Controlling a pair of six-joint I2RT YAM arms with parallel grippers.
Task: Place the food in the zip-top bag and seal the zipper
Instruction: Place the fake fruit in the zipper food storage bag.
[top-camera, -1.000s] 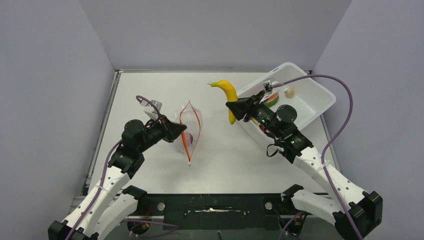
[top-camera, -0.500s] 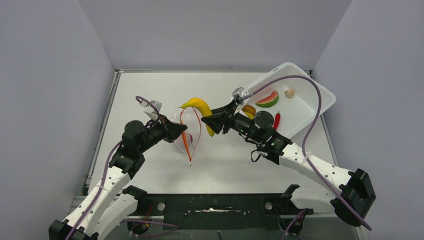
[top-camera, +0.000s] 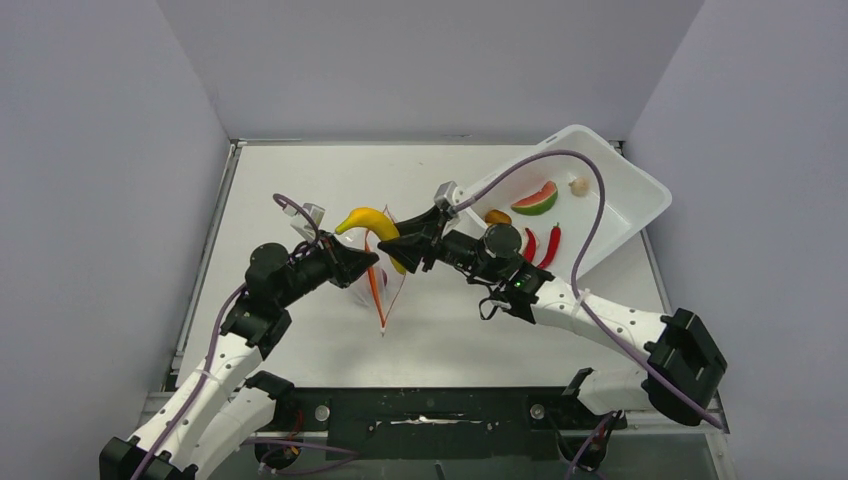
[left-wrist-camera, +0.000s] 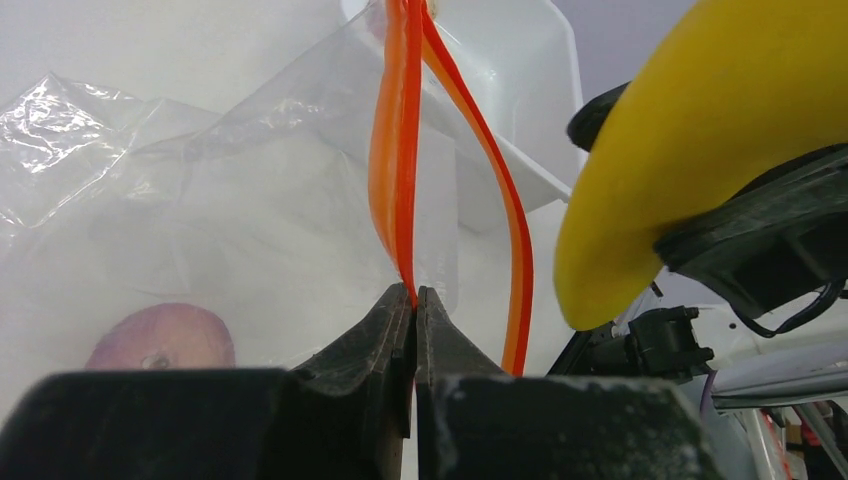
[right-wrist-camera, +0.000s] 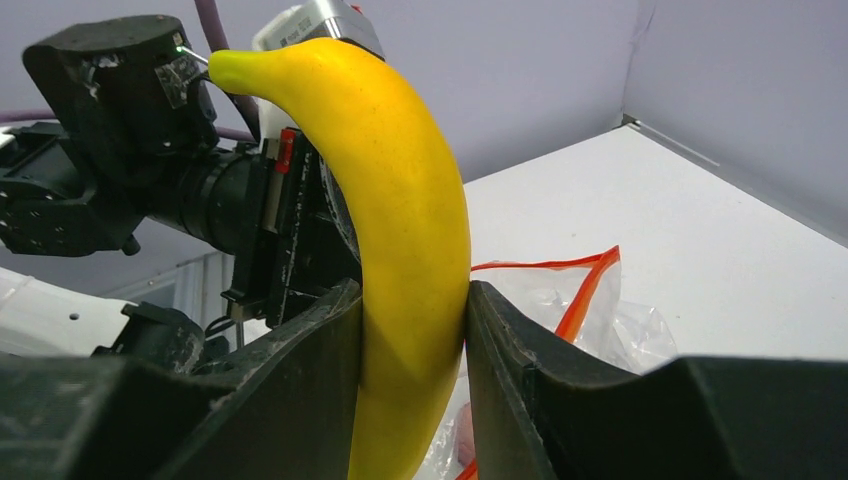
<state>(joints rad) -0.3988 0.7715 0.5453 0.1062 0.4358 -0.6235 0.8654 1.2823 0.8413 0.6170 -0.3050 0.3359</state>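
The clear zip-top bag (top-camera: 372, 262) lies mid-table with its orange-red zipper (top-camera: 378, 290) spread open. My left gripper (top-camera: 362, 264) is shut on the near zipper lip (left-wrist-camera: 398, 190), holding the mouth open. A pinkish round piece (left-wrist-camera: 165, 337) lies inside the bag. My right gripper (top-camera: 398, 240) is shut on the yellow banana (top-camera: 372, 226), held just above the bag's mouth; the banana also shows in the right wrist view (right-wrist-camera: 400, 240) and the left wrist view (left-wrist-camera: 700, 150). A watermelon slice (top-camera: 534, 198), two red chilies (top-camera: 541, 243), an orange bit (top-camera: 497, 216) and a white bit (top-camera: 578, 186) lie in the bin.
The white rectangular bin (top-camera: 620, 215) stands tilted at the back right. Grey walls enclose the table on three sides. The right arm (top-camera: 560, 300) stretches across the table's middle towards the bag.
My right gripper has carried the banana from beside the bin leftwards to just above the bag's mouth. The left gripper has kept its hold on the zipper lip.
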